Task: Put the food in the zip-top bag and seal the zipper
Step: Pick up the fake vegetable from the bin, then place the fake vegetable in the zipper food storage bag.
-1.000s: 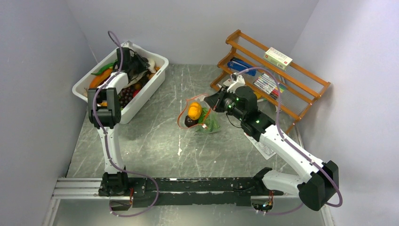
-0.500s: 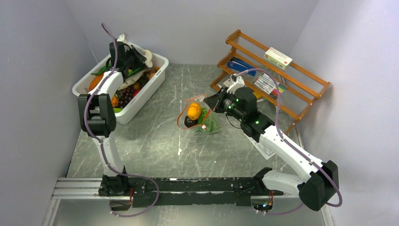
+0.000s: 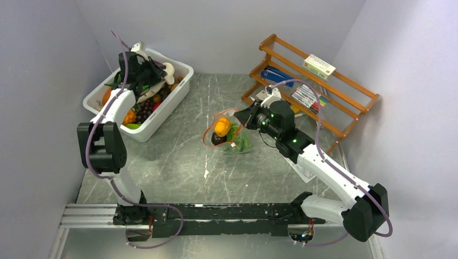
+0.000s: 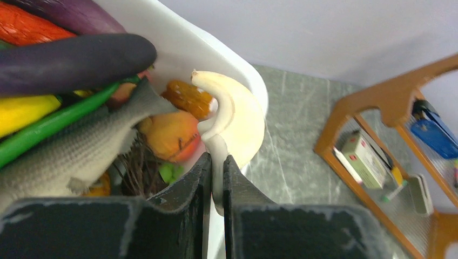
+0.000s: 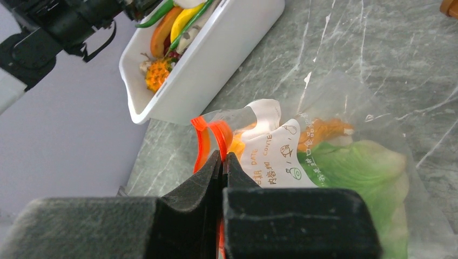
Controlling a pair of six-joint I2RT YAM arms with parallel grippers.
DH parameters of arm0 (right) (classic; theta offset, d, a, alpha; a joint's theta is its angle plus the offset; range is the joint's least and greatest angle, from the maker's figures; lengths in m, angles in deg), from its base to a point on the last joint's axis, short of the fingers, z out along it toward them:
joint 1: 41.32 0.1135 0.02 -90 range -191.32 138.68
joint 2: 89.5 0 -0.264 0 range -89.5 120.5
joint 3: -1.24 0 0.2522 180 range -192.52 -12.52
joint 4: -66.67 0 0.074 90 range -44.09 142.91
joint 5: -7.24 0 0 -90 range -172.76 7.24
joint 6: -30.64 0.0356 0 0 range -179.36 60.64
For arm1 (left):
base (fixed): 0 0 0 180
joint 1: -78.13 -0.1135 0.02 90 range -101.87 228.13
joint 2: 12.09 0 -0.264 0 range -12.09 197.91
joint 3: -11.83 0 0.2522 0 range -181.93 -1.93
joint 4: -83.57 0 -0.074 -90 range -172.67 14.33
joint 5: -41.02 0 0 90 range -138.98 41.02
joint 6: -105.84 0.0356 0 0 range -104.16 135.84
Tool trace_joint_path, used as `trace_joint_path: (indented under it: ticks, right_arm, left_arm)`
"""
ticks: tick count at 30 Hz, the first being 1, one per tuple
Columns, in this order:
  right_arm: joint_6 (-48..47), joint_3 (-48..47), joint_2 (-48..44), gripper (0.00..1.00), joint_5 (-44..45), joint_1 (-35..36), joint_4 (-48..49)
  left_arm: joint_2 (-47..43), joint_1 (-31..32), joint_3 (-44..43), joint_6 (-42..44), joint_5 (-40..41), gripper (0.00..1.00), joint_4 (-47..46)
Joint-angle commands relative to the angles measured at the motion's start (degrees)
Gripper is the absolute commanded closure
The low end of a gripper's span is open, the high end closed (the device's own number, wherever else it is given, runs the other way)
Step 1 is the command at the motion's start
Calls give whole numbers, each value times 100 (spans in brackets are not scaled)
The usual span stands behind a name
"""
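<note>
Zip-top bag (image 5: 273, 154) lies mid-table with its mouth standing open, so sealing is not yet due. Inside it show a lettuce (image 5: 356, 167), an orange fruit (image 3: 222, 127) and a dark purple piece (image 3: 217, 140). The right gripper (image 5: 222, 157) has its jaws pressed together on the orange-red zipper (image 5: 202, 143), holding the mouth up. Farther off, over the white tub (image 3: 164, 110) at the far left, the left gripper (image 4: 217, 159) is clamped on the stem of a pale mushroom (image 4: 237, 116). By my reading the filling is partway: this mushroom must cross to the bag, more food sits in the tub, and the zipper then needs pressing closed.
</note>
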Motion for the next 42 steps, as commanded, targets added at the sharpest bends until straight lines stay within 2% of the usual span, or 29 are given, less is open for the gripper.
trace_joint_path:
  ticks: [1,10,15,19,24,31,36,42]
  right_arm:
    - [156,0,-47,100,202,-1,300]
    - [298,-132,303,100,83,3,397]
    - [335,-97,333,100,110,-2,448]
    - [334,-115,380,100,72,2,438]
    - [333,-162,465,100,31,-10,446]
    - [291,-265,557,100,-5,-10,370]
    - [389,-222,527,100,-57,-7,455]
    - [351,-143,523,100,-128,1,559]
  left_arm:
    - [-781,-30,272,126,-662,93,412]
    - [-2143,-17,1135,308,-2342,93,1214]
    - [-2846,65,1941,29,-3243,93,1003]
    - [-3230,386,2410,-321,-3635,93,797]
    - [-3464,1123,2698,-692,-3556,93,258]
    - [-3124,2126,2580,-769,-3097,93,145]
    - [-2824,2564,2491,-695,-2870,93,176]
    - [-2589,2936,2270,-380,-2171,93,469]
